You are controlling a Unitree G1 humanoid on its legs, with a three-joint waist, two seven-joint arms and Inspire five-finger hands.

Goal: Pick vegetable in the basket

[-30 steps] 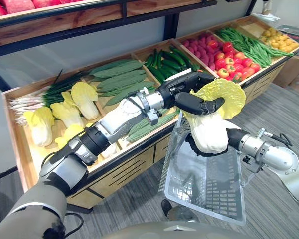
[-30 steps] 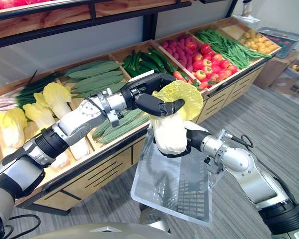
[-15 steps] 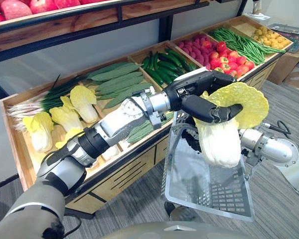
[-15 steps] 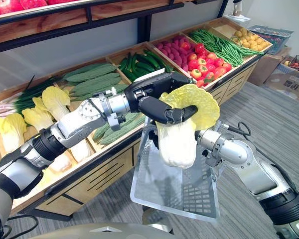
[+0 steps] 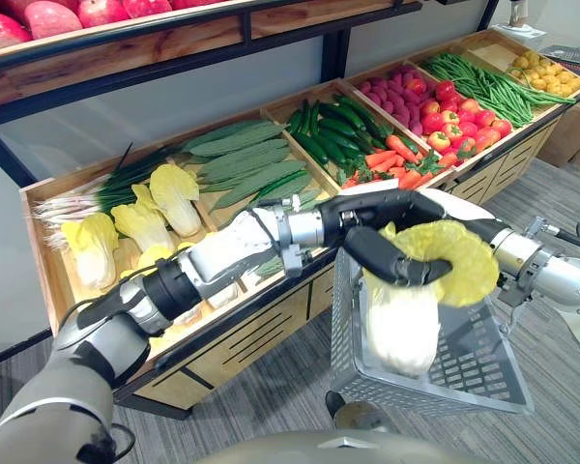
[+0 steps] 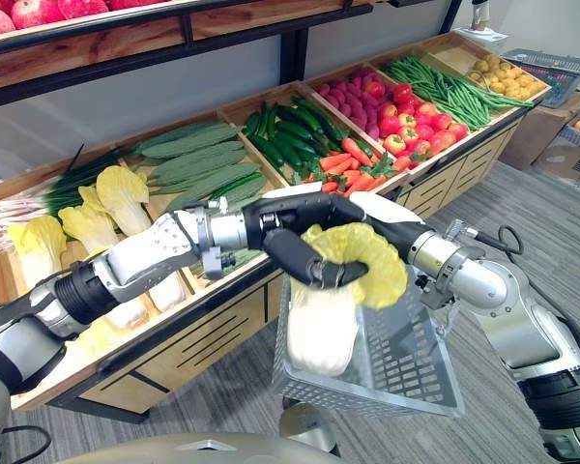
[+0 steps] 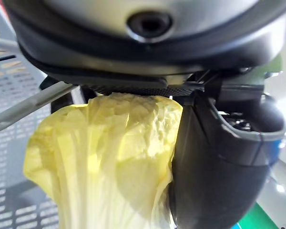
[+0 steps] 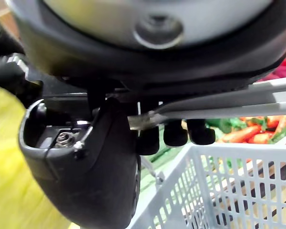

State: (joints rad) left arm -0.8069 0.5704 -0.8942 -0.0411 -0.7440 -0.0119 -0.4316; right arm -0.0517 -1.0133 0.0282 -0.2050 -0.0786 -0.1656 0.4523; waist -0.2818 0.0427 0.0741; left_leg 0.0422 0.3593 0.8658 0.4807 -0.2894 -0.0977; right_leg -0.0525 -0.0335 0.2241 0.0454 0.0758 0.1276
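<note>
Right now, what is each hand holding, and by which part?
The left hand grips the cabbage round its leafy top; right hand curls round the basket's handle.

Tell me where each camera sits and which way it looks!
Left eye view: on the head, looking down at the vegetable stand; both arms show, the left hand curled round the cabbage at the basket.
Right eye view: beside it, facing the same way; same arms.
Left wrist view: on the left wrist, facing the cabbage past its own hand.
Right wrist view: on the right wrist, facing the basket; right hand curled on its handle.
Shared: both wrist views see the basket.
</note>
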